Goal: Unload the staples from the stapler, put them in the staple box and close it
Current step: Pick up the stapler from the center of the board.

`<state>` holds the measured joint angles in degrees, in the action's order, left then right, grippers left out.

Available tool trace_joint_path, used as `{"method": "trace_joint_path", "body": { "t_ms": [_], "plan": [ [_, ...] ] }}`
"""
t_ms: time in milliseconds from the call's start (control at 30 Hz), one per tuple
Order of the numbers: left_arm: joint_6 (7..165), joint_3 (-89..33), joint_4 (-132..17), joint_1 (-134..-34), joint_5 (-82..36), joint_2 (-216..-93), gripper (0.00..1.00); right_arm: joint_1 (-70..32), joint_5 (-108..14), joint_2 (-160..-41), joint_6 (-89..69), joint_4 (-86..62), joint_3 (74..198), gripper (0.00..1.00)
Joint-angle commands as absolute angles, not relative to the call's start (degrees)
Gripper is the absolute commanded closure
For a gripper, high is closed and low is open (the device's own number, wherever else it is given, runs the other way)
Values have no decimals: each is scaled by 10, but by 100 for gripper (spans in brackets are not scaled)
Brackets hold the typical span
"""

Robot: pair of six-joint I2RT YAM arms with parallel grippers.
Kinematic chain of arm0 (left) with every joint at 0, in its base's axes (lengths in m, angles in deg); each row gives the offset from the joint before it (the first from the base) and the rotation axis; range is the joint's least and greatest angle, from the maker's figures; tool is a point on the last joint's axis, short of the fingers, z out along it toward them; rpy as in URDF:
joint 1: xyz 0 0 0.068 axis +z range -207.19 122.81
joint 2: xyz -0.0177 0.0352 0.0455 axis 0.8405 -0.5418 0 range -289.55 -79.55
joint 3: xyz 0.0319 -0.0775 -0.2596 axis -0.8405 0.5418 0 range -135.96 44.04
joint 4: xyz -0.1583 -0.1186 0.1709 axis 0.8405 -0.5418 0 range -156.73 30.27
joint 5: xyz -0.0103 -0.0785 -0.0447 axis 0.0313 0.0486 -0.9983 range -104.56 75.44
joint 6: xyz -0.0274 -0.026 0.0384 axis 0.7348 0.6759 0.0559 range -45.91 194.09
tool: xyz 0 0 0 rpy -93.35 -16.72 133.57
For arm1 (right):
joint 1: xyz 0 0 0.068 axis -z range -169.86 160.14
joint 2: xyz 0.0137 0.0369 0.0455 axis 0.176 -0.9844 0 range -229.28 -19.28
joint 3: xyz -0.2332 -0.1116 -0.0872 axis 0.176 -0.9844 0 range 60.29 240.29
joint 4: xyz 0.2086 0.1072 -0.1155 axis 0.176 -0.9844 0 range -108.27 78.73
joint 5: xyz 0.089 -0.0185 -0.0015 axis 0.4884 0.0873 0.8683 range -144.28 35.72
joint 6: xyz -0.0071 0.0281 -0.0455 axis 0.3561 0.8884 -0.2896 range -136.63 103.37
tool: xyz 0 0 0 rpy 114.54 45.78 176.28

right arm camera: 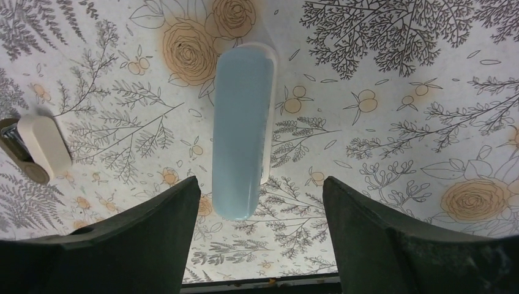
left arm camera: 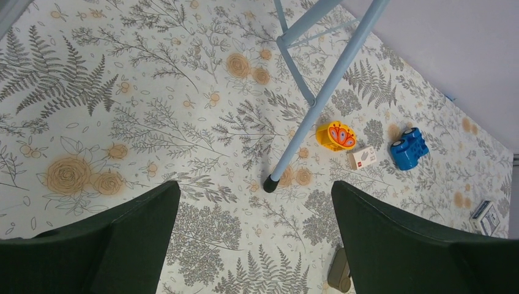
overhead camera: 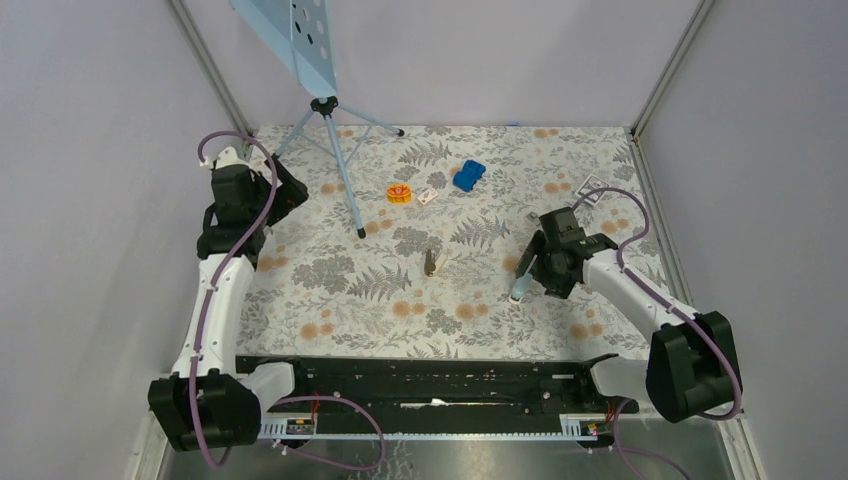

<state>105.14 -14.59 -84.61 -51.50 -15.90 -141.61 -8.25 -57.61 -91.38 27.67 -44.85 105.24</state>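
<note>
A light blue stapler [overhead camera: 520,285] lies flat on the floral tablecloth at centre right. In the right wrist view the stapler [right arm camera: 242,128] runs lengthwise away from me, its near end between my fingers. My right gripper [overhead camera: 530,268] hangs over it, open and empty [right arm camera: 261,191]. A small beige and dark stapler-like object [overhead camera: 432,262] lies at mid-table and shows at the left edge of the right wrist view [right arm camera: 38,147]. My left gripper [overhead camera: 288,196] is open and empty [left arm camera: 256,190], held high at the left. No staple strip is visible.
A light blue tripod [overhead camera: 340,150] stands at back left, one foot [left arm camera: 270,183] ahead of my left gripper. An orange toy [overhead camera: 400,193], a white box with an orange mark [overhead camera: 428,197] and a blue toy [overhead camera: 468,176] lie at the back. A card [overhead camera: 590,192] lies at back right.
</note>
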Motion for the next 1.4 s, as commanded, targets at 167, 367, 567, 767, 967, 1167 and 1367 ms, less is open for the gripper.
{"method": "trace_joint_path", "body": {
  "t_ms": [167,367,567,767,967,1167,1367],
  "plan": [
    [1031,-135,-825,-512,-173,-1441,1,-99,-549,-990,266,-409,1069,25],
    [1028,-124,-826,-511,-170,-1435,1,-120,-551,-1028,261,-404,1081,27],
    [1021,-124,-835,-511,-166,-1436,1,-130,-595,-1051,252,-434,1110,30],
    [1019,-125,-840,-512,-158,-1436,1,-140,-624,-1068,240,-467,1138,31],
    [1019,-126,-840,-512,-158,-1440,1,-144,-633,-1065,245,-469,1140,37],
    [1019,-130,-840,-512,-163,-1449,1,-145,-629,-1063,248,-467,1140,41],
    [1020,-132,-846,-511,-156,-1459,1,-145,-617,-1068,253,-456,1136,45]
  ]
}}
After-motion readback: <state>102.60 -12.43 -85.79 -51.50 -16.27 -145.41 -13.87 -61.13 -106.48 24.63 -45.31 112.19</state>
